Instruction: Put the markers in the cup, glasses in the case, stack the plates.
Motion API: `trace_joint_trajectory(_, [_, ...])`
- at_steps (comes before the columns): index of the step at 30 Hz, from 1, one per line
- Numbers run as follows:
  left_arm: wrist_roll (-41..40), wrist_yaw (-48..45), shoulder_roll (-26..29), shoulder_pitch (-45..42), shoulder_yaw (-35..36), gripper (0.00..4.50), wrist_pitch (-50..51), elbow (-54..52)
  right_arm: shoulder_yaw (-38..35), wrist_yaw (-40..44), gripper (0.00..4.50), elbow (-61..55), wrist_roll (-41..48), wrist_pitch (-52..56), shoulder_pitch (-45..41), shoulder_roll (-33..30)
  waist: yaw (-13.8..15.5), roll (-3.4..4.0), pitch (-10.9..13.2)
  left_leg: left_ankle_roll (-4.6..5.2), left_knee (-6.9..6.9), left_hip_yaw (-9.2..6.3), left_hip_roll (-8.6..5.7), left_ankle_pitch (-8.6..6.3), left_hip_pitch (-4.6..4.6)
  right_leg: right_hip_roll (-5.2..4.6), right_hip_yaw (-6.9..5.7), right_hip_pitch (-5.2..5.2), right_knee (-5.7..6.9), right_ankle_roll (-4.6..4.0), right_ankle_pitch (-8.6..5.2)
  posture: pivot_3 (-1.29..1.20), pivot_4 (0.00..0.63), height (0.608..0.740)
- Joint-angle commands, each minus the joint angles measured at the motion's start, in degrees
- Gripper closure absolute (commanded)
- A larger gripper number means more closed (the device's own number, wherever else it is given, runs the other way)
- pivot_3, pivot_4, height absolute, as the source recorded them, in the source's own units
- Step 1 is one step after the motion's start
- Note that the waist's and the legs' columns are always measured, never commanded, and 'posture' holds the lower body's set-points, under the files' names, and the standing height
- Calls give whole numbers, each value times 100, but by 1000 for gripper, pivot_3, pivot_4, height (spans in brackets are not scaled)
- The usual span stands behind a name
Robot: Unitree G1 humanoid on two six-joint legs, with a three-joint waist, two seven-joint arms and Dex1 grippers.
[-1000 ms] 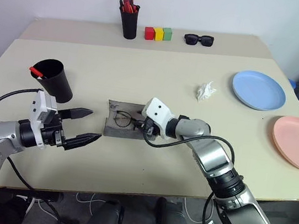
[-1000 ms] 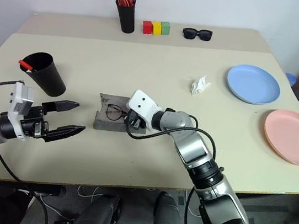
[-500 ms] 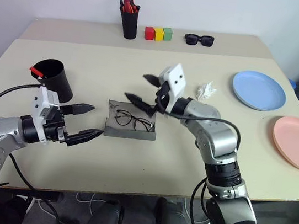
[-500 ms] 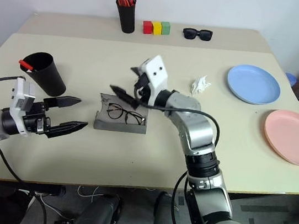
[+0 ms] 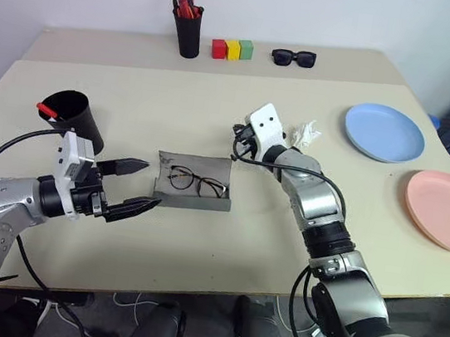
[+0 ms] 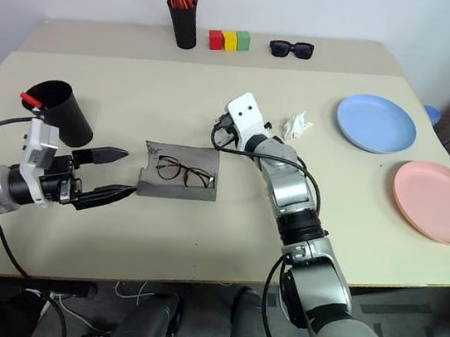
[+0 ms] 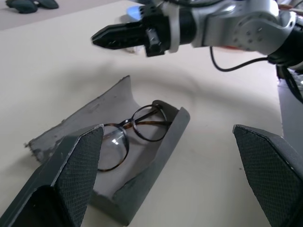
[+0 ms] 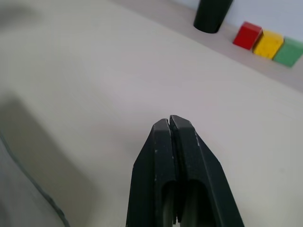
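Glasses [image 5: 198, 183] lie inside the open grey case [image 5: 192, 193], just beyond the left gripper [image 5: 139, 185], whose fingers are spread and empty. The right gripper [image 8: 173, 124], pinched closed on nothing, hangs past the case, probably clearing room for the lid.

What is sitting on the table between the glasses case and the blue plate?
A crumpled white tissue lies between the case and the blue plate, beside the shut right gripper, in the left eye view.
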Motion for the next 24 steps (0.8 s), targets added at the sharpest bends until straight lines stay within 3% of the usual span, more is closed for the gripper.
trace_joint_trajectory(1, [-40, -25, -2, 52, 134, 0, -122, -94, 251, 333, 4489, -46, -191, -425, -28, -85, -1, 0, 0, 0, -2, 0, 0, 0, 1, 0, 0, 0, 0, 0, 0, 0, 150, 740])
trace_joint_trajectory(15, [-22, -114, 41, 263, 176, 0, -267, -96, 483, 1126, 4489, -495, -411, -639, 284, -463, 6, 0, 0, 0, -7, 0, 1, 0, 1, 0, 0, -1, -2, -1, 0, 0, 150, 740])
trace_joint_trajectory(24, [-67, 102, 56, 62, 76, 0, -75, -262, 417, 1265, 4489, -753, -349, -508, 367, -358, 5, 0, 0, 0, -7, -1, 2, 0, 3, 1, 0, 0, -1, -1, -1, 0, 150, 740])
